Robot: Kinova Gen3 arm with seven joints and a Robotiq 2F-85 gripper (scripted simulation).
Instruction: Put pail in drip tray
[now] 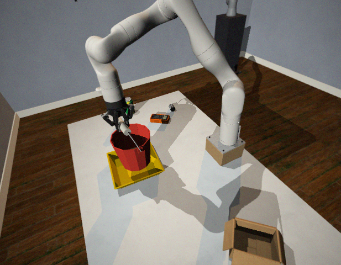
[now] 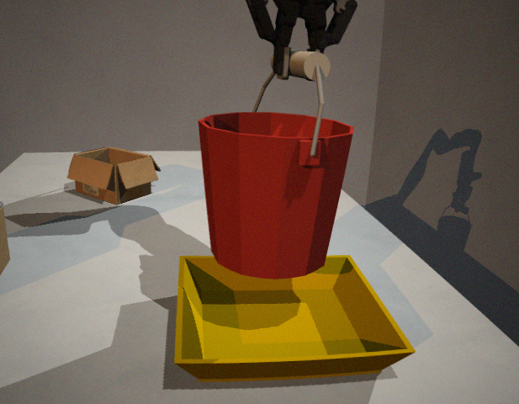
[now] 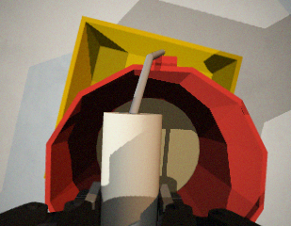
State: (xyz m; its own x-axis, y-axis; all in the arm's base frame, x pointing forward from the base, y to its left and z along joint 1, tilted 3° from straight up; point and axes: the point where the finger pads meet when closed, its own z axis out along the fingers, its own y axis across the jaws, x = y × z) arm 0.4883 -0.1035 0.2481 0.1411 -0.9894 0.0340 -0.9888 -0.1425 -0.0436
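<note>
The red pail hangs upright by its wire handle over the yellow drip tray. Its base is in the air above the tray's floor, over the far half of the tray, and its shadow falls on the floor. My gripper is straight above the pail, shut on the pale cylindrical grip of the pail's handle. The pail's inside looks empty.
An open cardboard box stands at the table's near right corner in the top view. An orange meter and a small dark object lie behind the tray. The arm's base block stands to the right.
</note>
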